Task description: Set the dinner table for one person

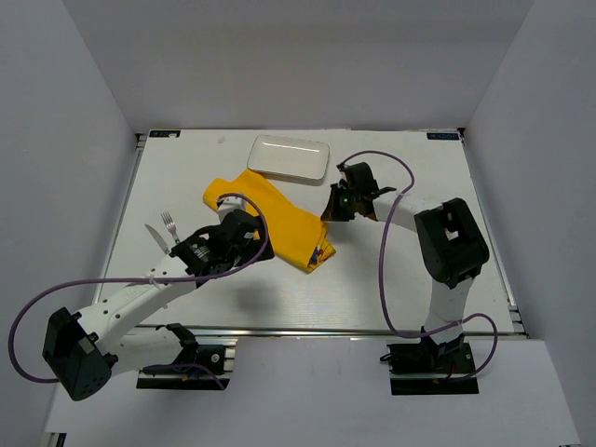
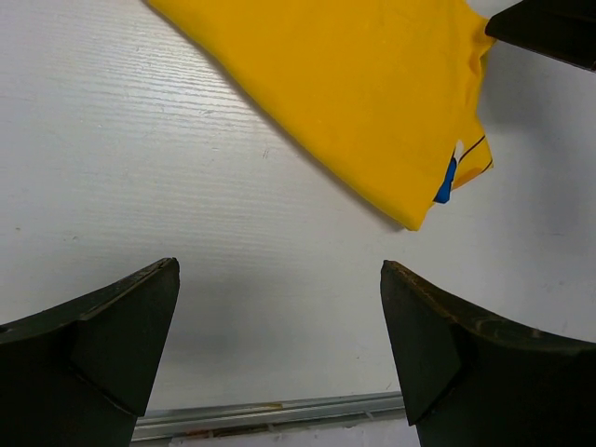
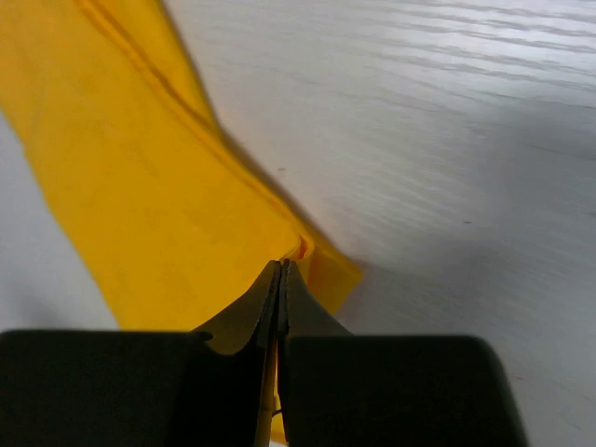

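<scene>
The dinner table point(image 1: 391, 289) is a white tabletop with a metal rail along its near edge. A yellow cloth placemat point(image 1: 279, 223) lies folded and crumpled at its middle. My right gripper point(image 1: 331, 212) is shut on the placemat's right edge; in the right wrist view the pinched fingers point(image 3: 282, 265) grip the yellow cloth point(image 3: 140, 186), which lies on the table point(image 3: 447, 140). My left gripper point(image 1: 244, 233) hovers over the placemat's left part, open and empty; in the left wrist view point(image 2: 279, 270) it is above bare table point(image 2: 186, 186) beside the cloth point(image 2: 354, 93).
A small white rectangular plate point(image 1: 291, 158) sits at the back, just beyond the placemat. A fork point(image 1: 169, 223) and a knife point(image 1: 154, 237) lie at the left, close to my left arm. Grey walls enclose the table. The rail point(image 2: 270, 414) shows below the left fingers.
</scene>
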Robot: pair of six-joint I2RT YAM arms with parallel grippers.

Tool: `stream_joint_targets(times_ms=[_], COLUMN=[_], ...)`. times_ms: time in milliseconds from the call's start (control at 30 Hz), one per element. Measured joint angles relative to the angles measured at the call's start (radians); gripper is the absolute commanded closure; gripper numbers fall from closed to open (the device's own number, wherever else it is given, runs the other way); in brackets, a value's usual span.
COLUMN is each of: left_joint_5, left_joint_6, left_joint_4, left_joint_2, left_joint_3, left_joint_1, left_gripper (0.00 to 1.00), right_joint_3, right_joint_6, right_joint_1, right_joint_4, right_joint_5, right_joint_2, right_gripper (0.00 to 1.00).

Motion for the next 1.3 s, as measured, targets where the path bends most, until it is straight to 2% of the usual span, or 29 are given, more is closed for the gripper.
stream_joint_targets(times_ms=[200, 400, 533, 567, 600, 667, 767, 933, 967, 1000, 1100, 1300], left_joint_5=[-0.072, -0.202, -0.241, -0.247, -0.251, -0.254, -0.253, -0.214, -0.196, -0.179, -0.119, -0.026], left_joint_6=[-0.086, -0.325, -0.451, -0.476, -0.494, -0.523, -0.547, -0.567, -0.571, -0.573, -0.584, -0.599], left_joint_4=[-0.059, -0.218, -0.278, -0.287, -0.293, -0.296, -0.290, -0.241, -0.224, -0.207, -0.159, -0.065], left_joint_2=[0.017, 0.019, -0.053, -0.084, -0.114, -0.178, -0.240, -0.230, -0.214, -0.197, -0.133, -0.031], left_joint_3=[0.022, 0.046, 0.002, -0.021, -0.043, -0.090, -0.141, -0.203, -0.219, -0.234, -0.274, -0.310], left_joint_1=[0.000, 0.000, 0.000, 0.000, 0.000, 0.000, 0.000, 0.000, 0.000, 0.000, 0.000, -0.001], left_gripper=[0.02, 0.02, 0.02, 0.02, 0.02, 0.02, 0.02, 0.02, 0.02, 0.02, 0.02, 0.02], right_joint_3=[0.016, 0.108, 0.076, 0.058, 0.041, 0.001, -0.026, -0.022, -0.018, -0.014, -0.014, -0.096], right_joint_6=[-0.027, -0.039, 0.005, 0.023, 0.045, 0.072, 0.084, 0.088, 0.090, 0.093, 0.103, 0.083], right_joint_1=[0.065, 0.256, 0.380, 0.401, 0.415, 0.430, 0.416, 0.349, 0.333, 0.313, 0.245, 0.077], right_joint_4=[0.026, 0.072, 0.154, 0.182, 0.200, 0.232, 0.218, 0.114, 0.087, 0.060, 0.011, 0.002], right_joint_5=[-0.147, -0.307, -0.392, -0.415, -0.429, -0.443, -0.401, -0.156, -0.100, -0.035, 0.098, 0.155], right_joint_2=[-0.052, -0.066, -0.066, -0.066, -0.066, -0.071, -0.100, -0.196, -0.211, -0.221, -0.224, -0.192], right_gripper=[1.00, 1.00, 0.98, 0.77, 0.44, 0.11, 0.11, 0.11, 0.13, 0.20, 0.27, 0.38])
